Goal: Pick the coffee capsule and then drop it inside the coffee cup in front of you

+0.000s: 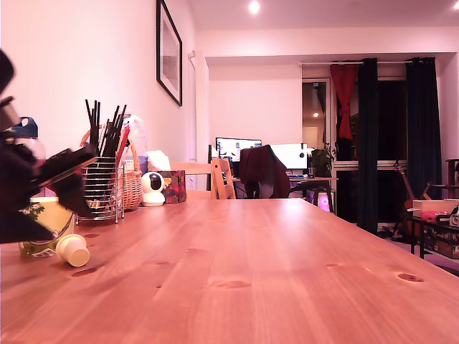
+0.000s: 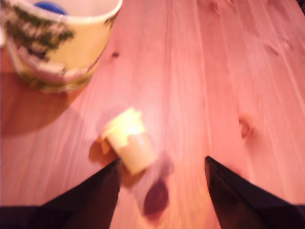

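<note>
While hovering low, gripper (image 2: 162,191) jaws spread wide and empty, seems done dropping: blue coffee capsule (image 2: 50,7) inside coffee cup (image 2: 57,52). Next, maybe pinch gently the pale yellow capsule (image 2: 128,140) lying near the cup.

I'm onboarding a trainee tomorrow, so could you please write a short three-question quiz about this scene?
1. Fill in: the tool is ___, holding nothing.
2. True or false: the pale yellow capsule stands upright on the table.
3. Where is the blue coffee capsule? A) in the tool B) on the table C) in the coffee cup
Key: 1 open; 2 false, it lies on its side; 3 C.
</note>
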